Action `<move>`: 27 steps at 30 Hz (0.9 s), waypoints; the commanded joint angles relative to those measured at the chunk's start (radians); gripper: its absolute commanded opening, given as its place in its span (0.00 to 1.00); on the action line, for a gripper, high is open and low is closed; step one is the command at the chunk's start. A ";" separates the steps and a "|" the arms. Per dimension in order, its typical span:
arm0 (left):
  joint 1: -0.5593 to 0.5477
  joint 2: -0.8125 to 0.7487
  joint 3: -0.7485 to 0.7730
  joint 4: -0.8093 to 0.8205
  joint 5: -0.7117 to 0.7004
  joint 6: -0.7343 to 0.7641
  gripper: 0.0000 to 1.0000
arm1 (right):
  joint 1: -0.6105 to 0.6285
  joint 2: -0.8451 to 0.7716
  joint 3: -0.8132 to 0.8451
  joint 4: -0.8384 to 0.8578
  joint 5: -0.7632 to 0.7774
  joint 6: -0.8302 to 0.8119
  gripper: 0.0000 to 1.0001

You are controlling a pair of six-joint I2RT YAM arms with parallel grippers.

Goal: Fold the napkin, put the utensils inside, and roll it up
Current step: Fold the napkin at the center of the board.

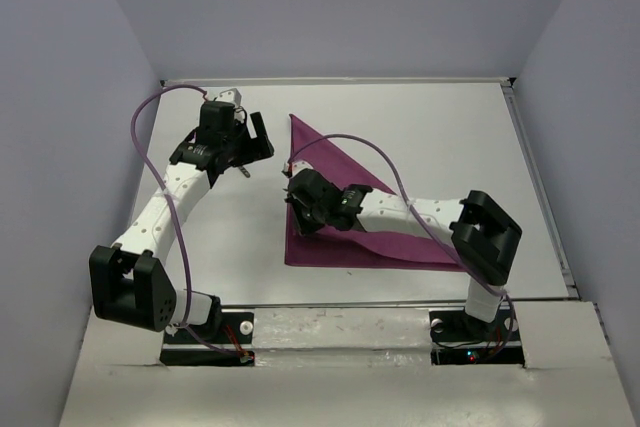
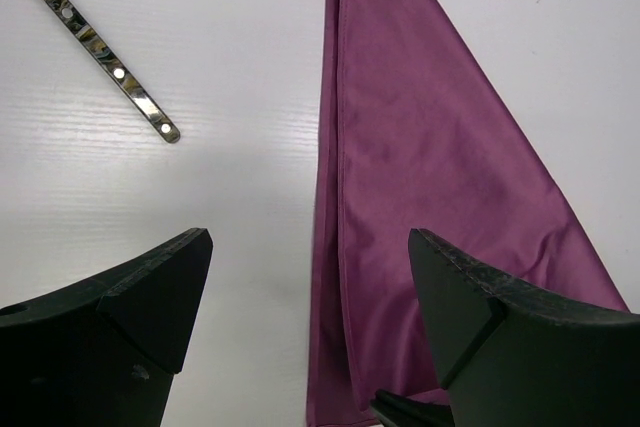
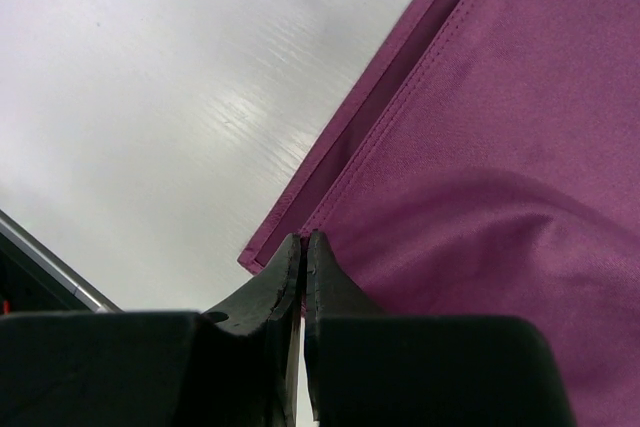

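The left gripper [image 2: 310, 247] is spread wide, one finger over the bare white table [image 2: 200, 187] and the other over the napkin [image 2: 430, 177]. The napkin lies folded, with its long doubled edge running near to far between the fingers. At the far left, a utensil handle [image 2: 110, 67] lies slanted on the table, apart from the napkin.

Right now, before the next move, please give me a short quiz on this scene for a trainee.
1. True or false: the plum-purple cloth napkin lies folded into a triangle.
2. Which is open? A) left end effector B) right end effector C) both
3. Fill in, "on" or "beside": the slim grey metal utensil handle lies ___ the napkin.
Key: 1 true; 2 A; 3 beside.
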 commanded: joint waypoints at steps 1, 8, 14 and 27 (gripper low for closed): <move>0.005 -0.021 -0.005 0.021 0.010 -0.005 0.93 | 0.010 0.024 0.046 0.034 -0.029 -0.028 0.01; 0.007 -0.023 -0.005 0.011 -0.005 0.004 0.93 | 0.019 0.058 0.071 0.020 -0.056 -0.060 0.01; 0.007 -0.021 -0.011 0.015 -0.004 0.006 0.93 | 0.028 0.059 0.065 0.021 -0.072 -0.077 0.01; 0.007 -0.014 -0.014 0.015 -0.008 -0.010 0.94 | 0.048 0.070 0.079 0.014 -0.067 -0.097 0.46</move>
